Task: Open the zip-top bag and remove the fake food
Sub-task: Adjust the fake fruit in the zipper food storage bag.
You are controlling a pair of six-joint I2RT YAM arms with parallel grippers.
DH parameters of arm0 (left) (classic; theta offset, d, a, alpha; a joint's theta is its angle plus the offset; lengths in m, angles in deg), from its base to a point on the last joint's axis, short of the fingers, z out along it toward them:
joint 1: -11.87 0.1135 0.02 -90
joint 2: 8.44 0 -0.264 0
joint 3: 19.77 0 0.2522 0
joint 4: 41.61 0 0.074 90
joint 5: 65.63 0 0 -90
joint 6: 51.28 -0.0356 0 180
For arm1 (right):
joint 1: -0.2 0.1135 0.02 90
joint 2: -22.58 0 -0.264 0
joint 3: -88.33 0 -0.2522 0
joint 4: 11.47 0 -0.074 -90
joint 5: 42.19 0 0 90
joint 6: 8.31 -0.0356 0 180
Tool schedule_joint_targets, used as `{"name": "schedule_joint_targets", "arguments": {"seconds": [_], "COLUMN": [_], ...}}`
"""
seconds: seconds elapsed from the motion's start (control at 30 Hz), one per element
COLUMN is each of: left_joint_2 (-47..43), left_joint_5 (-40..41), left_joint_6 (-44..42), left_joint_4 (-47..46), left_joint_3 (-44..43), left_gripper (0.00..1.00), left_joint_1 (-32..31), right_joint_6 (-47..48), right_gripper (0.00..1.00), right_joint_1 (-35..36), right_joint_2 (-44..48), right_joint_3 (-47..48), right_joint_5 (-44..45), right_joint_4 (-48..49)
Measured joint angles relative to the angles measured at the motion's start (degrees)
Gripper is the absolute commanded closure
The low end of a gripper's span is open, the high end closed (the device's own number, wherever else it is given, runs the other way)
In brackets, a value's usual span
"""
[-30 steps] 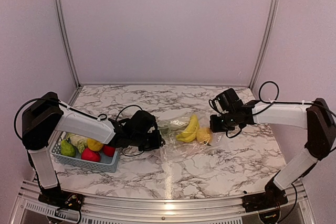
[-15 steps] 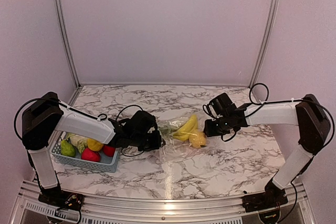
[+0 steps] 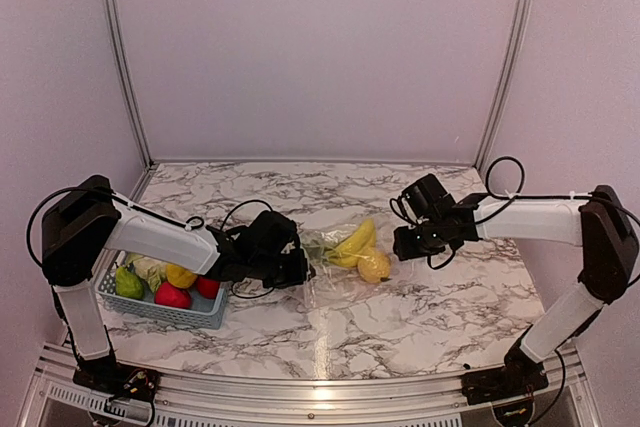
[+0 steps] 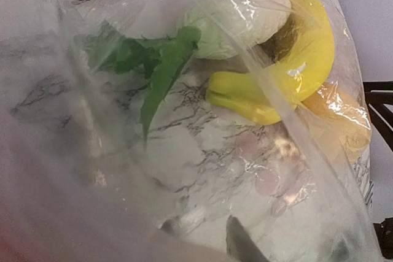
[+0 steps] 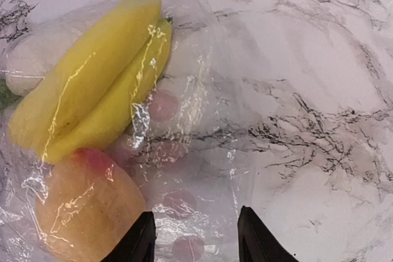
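- Light blue basket (image 3: 165, 316) by the tabletop's left edge holds some fake food (image 3: 173, 295), so part of the job looks done
- Left pincer (image 3: 302, 269) at the bag's left end; film smothers its camera, grip cannot be told
- Zip-top bag (image 3: 335, 292) mid-tabletop holds bananas (image 5: 92, 84), a white radish and a round yellow-orange fruit (image 5: 86, 213); seal unreadable
- Right pincer (image 5: 196, 240) released, fingers apart over the bag's right end
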Motion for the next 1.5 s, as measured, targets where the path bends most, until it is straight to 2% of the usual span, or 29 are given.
{"name": "schedule_joint_targets", "arguments": {"seconds": [0.3, 0.53, 0.63, 0.73, 0.97, 1.03, 1.3, 1.5], "left_joint_2": [0.0, 0.0, 0.0, 0.1, 0.5, 0.7, 0.7, 0.7], "left_joint_5": [0.0, -0.2, -0.7, -1.2, -2.5, -3.0, -3.8, -4.2], "left_joint_6": [-0.5, -0.7, -0.8, -0.9, -1.6, -1.7, -1.9, -1.9], "left_joint_4": [0.4, 0.4, 0.5, 0.4, 0.3, 0.2, -0.3, -0.5], "left_joint_3": [-0.7, -1.2, -1.4, -1.6, -1.6, -1.6, -1.6, -1.6], "left_gripper": [0.72, 0.72, 0.71, 0.66, 0.61, 0.60, 0.58, 0.57], "left_joint_1": [0.0, 0.0, 0.0, 0.0, 0.0, -0.1, -0.4, -0.6], "right_joint_6": [-1.4, -2.9, -3.1, -3.6, -4.0, -4.1, -3.2, -2.4], "right_gripper": [0.78, 0.78, 0.73, 0.64, 0.39, 0.34, 0.24, 0.23], "right_joint_1": [2.8, 3.2, 3.2, 3.2, 3.2, 3.2, 3.7, 4.1], "right_joint_2": [3.8, 3.7, 2.6, 1.1, -1.4, -1.8, -4.5, -5.6], "right_joint_3": [1.4, -0.1, -0.7, -1.3, -2.3, -2.4, -2.6, -2.6], "right_joint_5": [0.1, -1.9, -2.8, -3.5, -4.7, -4.9, -4.6, -2.8], "right_joint_4": [-1.2, -0.3, 0.8, 2.3, 4.4, 5.0, 6.4, 6.3]}}
